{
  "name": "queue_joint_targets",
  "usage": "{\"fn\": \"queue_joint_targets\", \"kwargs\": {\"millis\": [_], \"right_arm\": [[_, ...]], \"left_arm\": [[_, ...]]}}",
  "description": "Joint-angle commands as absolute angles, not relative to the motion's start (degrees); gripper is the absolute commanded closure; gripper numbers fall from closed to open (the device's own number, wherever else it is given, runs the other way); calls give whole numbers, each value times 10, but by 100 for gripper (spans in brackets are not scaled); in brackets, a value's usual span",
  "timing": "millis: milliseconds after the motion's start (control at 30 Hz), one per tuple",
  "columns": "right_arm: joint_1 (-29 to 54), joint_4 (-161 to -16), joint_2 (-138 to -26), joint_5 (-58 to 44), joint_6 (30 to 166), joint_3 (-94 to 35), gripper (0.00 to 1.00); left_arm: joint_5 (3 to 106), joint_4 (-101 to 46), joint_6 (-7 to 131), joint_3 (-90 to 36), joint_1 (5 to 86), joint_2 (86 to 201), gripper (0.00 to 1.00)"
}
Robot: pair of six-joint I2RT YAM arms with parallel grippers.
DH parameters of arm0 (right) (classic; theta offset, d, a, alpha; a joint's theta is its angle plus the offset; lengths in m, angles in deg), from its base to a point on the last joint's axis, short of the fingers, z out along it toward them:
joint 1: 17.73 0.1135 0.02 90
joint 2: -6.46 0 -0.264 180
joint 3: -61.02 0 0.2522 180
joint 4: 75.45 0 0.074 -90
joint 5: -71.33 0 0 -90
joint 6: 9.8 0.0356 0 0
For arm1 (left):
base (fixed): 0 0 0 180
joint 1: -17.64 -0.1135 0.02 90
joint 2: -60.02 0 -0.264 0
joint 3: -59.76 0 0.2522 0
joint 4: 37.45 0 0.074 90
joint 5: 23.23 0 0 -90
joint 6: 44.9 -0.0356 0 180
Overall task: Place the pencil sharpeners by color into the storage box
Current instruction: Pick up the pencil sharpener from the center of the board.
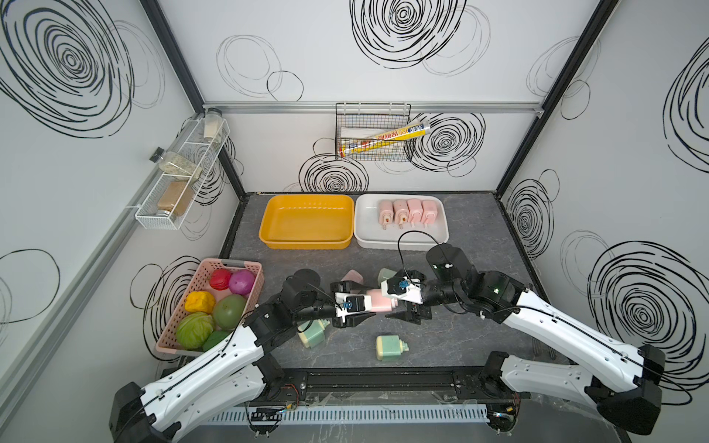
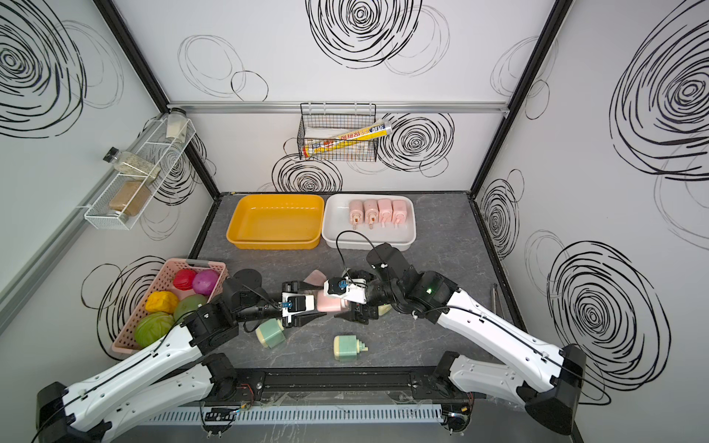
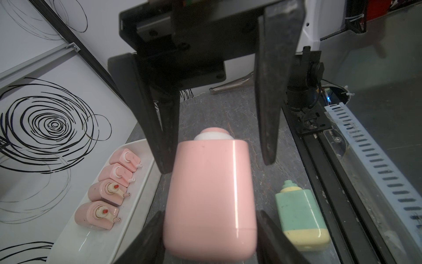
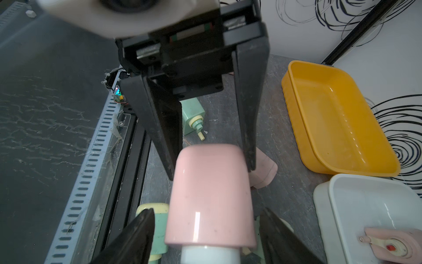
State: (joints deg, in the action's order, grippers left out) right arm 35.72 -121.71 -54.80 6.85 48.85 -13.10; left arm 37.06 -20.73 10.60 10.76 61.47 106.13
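Left claw (image 3: 210, 219) clamps a pink bottle (image 1: 378, 303); right claw (image 3: 218, 165) straddles it, apart. Four pink (image 1: 401, 213) in white tray (image 1: 368, 234); three green (image 1: 389, 347), one pink (image 1: 353, 277) on counter (image 1: 460, 337).

Both top views are taken from a stereo head mounted high over the near edge of the table (image 1: 483, 230). The head is aimed down and toward the back wall. The whole workspace is covered from afar in nearly equal framing, shifted slightly sideways between the two. The left wrist view is taken at close range along the left gripper (image 3: 210, 212) and is faced toward the right gripper (image 3: 218, 165) and the white tray (image 3: 91, 242). The right wrist view is taken equally close along the right gripper, faced the opposite way toward the yellow tray (image 4: 342, 118). The pink bottle (image 3: 210, 194) between the arms is shared by all four views.
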Motion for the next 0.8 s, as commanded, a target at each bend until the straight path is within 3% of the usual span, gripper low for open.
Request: {"fn": "queue_joint_targets", "kwargs": {"millis": [0, 367, 600, 767], "right_arm": [[361, -1201, -554, 80, 489, -144, 28], [361, -1199, -559, 73, 489, -140, 38], [361, -1195, -558, 75, 479, -135, 75], [359, -1191, -552, 61, 468, -129, 95]], "left_arm": [[358, -252, 111, 107, 617, 1056, 100], [361, -268, 122, 110, 617, 1053, 100], [371, -272, 128, 108, 614, 1057, 100], [390, -277, 129, 114, 609, 1057, 87]]}}
